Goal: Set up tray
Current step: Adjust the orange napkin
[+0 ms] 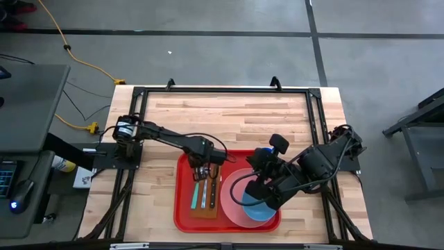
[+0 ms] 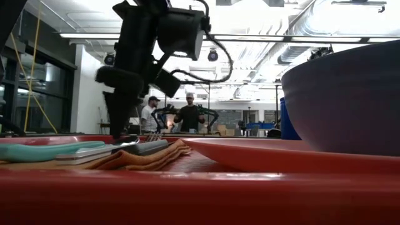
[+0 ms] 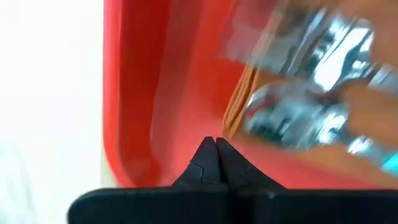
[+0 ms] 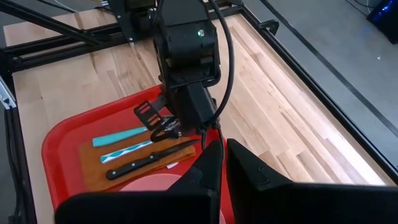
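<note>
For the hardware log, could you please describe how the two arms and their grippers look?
Both arms are dark, nearly black, with blocky jointed links. The left gripper has wedge-shaped fingers, black cables looping along its wrist, and a small green light on the housing. The right gripper has similar dark fingers and cabling.

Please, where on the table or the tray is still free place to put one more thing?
The table is bare between its far edge and the tray, and on both sides of the tray. The tray is crowded: napkin with cutlery, plate, bowl, both end effectors, left and right, above.
</note>
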`<action>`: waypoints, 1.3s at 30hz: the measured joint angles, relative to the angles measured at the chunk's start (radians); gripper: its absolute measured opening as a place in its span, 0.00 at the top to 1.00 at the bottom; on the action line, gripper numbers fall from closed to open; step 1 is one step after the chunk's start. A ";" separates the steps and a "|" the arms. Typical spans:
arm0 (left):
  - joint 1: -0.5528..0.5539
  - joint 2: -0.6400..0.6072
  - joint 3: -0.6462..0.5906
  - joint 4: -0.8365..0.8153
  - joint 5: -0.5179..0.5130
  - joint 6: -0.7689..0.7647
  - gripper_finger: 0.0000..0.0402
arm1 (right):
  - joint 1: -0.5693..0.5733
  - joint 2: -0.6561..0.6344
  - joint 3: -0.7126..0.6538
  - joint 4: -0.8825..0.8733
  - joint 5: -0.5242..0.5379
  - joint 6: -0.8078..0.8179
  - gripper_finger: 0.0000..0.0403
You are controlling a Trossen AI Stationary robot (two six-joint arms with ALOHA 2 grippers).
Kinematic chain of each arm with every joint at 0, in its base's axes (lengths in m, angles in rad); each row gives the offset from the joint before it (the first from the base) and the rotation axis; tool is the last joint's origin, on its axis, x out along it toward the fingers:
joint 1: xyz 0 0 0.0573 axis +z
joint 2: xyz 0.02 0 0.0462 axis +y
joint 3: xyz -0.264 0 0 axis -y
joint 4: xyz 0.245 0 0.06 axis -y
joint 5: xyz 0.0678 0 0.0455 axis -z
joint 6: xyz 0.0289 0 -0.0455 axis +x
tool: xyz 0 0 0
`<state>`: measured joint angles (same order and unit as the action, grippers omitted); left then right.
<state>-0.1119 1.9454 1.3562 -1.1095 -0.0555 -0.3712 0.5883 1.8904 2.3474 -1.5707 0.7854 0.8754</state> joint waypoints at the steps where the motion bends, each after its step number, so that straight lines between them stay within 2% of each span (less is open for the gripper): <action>1: 0.001 -0.006 0.001 0.017 0.000 0.000 0.98 | -0.001 0.000 0.000 0.000 0.000 -0.002 1.00; 11: 0.001 -0.012 -0.004 0.074 0.069 0.028 0.97 | -0.001 0.000 0.000 0.000 0.001 -0.002 1.00; 19: 0.000 -0.011 -0.009 0.094 0.066 0.027 0.97 | -0.001 0.000 0.000 0.000 -0.002 -0.001 1.00; 27: 0.001 -0.021 -0.132 0.185 0.097 -0.017 0.98 | -0.001 0.000 0.000 0.000 -0.003 0.005 1.00; 39: -0.007 -0.048 -0.148 0.089 0.057 -0.071 0.97 | -0.001 0.000 0.000 0.000 -0.003 -0.003 1.00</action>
<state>-0.1188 1.8978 1.2077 -1.0208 0.0013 -0.4422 0.5869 1.8904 2.3474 -1.5707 0.7826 0.8720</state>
